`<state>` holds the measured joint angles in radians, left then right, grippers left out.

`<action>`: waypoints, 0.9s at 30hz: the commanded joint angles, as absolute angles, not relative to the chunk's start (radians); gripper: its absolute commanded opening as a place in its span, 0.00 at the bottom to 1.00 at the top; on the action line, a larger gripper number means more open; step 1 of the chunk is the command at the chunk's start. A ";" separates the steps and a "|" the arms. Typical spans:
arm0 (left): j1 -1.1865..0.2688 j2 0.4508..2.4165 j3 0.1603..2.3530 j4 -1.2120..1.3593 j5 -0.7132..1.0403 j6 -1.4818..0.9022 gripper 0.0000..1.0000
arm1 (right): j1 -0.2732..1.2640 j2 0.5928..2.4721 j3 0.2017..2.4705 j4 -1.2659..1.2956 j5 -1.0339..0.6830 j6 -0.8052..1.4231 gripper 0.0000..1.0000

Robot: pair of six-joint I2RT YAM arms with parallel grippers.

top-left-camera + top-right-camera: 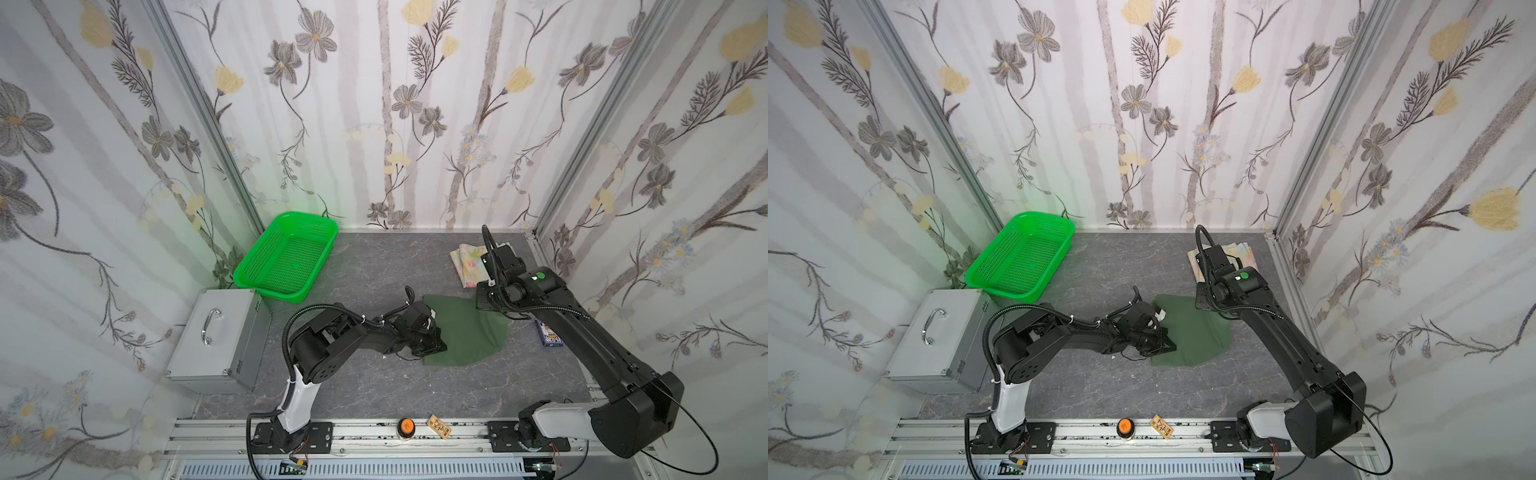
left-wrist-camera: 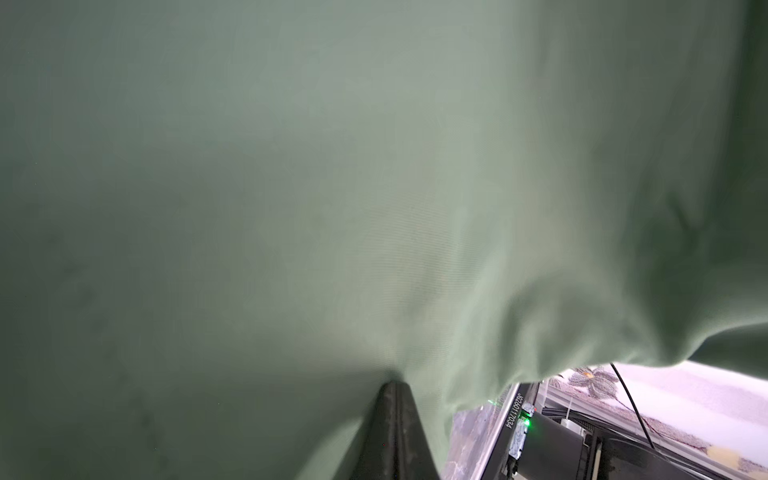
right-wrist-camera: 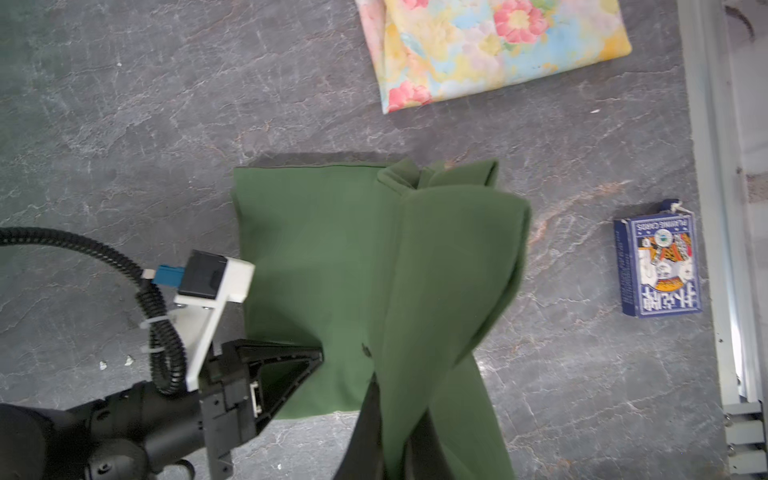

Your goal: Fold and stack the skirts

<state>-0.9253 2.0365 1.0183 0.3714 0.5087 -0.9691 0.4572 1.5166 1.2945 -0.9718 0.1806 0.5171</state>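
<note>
Olive skirt [image 1: 469, 332] partly folded on surface [image 1: 374, 257], centre of both top views. My left tool [image 3: 320, 357] pinched on its left edge; my right tool [image 3: 374, 390] clamped on raised flap. Floral skirt [image 1: 467, 262] folded, upper right. Card box [image 3: 658, 266] right of olive skirt.

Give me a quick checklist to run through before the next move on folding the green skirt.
1. Grip of the left end effector on the green skirt: ok, shut on its edge.
2. Grip of the right end effector on the same skirt: ok, shut, with a flap raised off the table.
3. Fold laid flat: not ok, the raised flap hangs curled.
4. The floral skirt folded and apart from the green one: ok.
5. The card box apart from the cloth: ok.
6. How many layers the right grip holds: cannot tell.
</note>
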 commanded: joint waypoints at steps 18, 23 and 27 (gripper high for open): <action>-0.884 1.802 0.824 0.407 0.494 -1.074 0.00 | 0.620 1.657 1.167 -0.617 0.090 0.732 0.00; -0.852 1.746 0.730 0.407 0.463 -1.065 0.00 | 0.657 1.680 1.167 -0.610 0.114 0.741 0.00; -0.844 1.765 0.728 0.407 0.438 -1.037 0.00 | 0.694 1.709 1.167 -0.588 0.127 0.751 0.00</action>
<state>-0.8471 1.7576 0.7292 0.3904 0.4629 -1.0538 0.6765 1.6947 1.1667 -0.6544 0.1047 0.7269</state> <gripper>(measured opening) 0.050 0.069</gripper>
